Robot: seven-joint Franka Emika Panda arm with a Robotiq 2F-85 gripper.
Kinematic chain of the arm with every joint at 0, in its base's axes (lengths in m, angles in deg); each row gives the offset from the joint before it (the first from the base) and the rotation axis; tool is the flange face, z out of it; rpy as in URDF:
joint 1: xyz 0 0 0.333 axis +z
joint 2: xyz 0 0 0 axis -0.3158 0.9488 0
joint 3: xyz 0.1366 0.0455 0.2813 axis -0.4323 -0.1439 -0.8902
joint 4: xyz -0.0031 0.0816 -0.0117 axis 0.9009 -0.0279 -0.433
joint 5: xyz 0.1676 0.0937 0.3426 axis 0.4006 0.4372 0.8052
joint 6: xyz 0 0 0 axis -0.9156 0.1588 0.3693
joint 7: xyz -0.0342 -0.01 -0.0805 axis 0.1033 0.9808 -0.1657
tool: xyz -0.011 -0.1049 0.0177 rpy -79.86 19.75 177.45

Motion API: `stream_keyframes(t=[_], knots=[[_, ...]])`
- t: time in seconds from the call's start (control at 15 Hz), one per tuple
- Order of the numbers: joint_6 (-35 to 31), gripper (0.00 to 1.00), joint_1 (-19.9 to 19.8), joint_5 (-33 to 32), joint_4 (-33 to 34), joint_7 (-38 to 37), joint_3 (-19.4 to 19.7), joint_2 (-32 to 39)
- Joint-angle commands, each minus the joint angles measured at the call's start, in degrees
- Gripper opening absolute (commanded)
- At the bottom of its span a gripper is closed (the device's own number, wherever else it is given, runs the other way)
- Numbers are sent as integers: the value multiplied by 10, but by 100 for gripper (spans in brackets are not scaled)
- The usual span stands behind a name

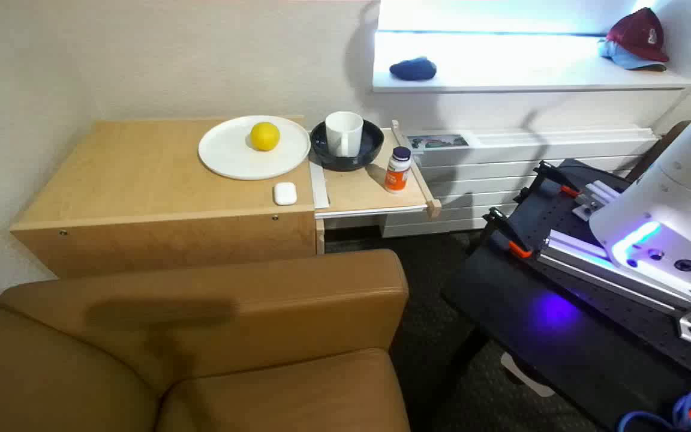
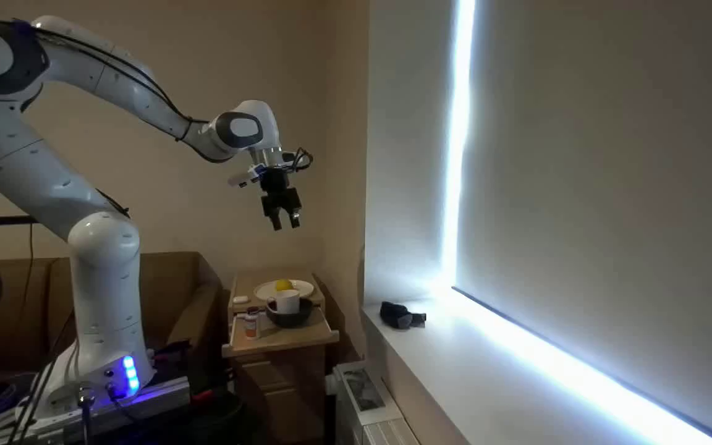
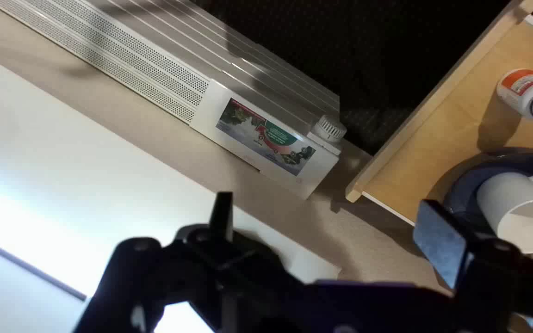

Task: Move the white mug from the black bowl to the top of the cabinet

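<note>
The white mug (image 1: 336,129) stands upright inside the black bowl (image 1: 375,147), which sits on the pulled-out wooden board beside the cabinet (image 1: 141,180). The mug also shows in an exterior view (image 2: 288,301), in the same bowl (image 2: 291,319). In the wrist view the mug (image 3: 507,199) and part of the bowl (image 3: 465,185) are at the right edge, partly behind a finger. The cabinet top is flat light wood. My gripper (image 2: 286,224) is open and empty, fingers down, well above the mug and bowl; its fingers also show in the wrist view (image 3: 327,208).
A white plate (image 1: 225,159) with a yellow ball (image 1: 264,136) and a small white case (image 1: 285,194) lie on the cabinet top. A pill bottle (image 1: 397,171) stands beside the bowl. A radiator (image 1: 561,144), windowsill (image 1: 501,72) and brown sofa (image 1: 297,300) are nearby.
</note>
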Motion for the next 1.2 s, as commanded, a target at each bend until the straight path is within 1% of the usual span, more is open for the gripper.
stream_keyframes(t=[0.0,0.13,0.2,0.27,0.33,0.4,0.6,0.73,0.8,0.87,0.93,1.07,1.13], knots=[[2,100,2,0,1,-1,1,0],[2,100,2,0,1,-1,1,0],[-5,100,-1,-5,-3,-21,-9,39],[-13,100,11,13,-9,-32,-12,67],[-21,100,40,68,-5,-16,6,93],[-32,100,63,110,5,-32,-7,126],[-68,100,137,261,18,-21,-21,198],[-105,100,173,313,41,-31,-56,254],[-116,100,185,318,58,-50,-78,281],[-100,100,162,299,19,-29,-60,224],[-105,100,171,302,28,-41,-73,241],[-105,100,169,301,29,-43,-74,245],[-104,100,159,272,31,-71,-77,247]])
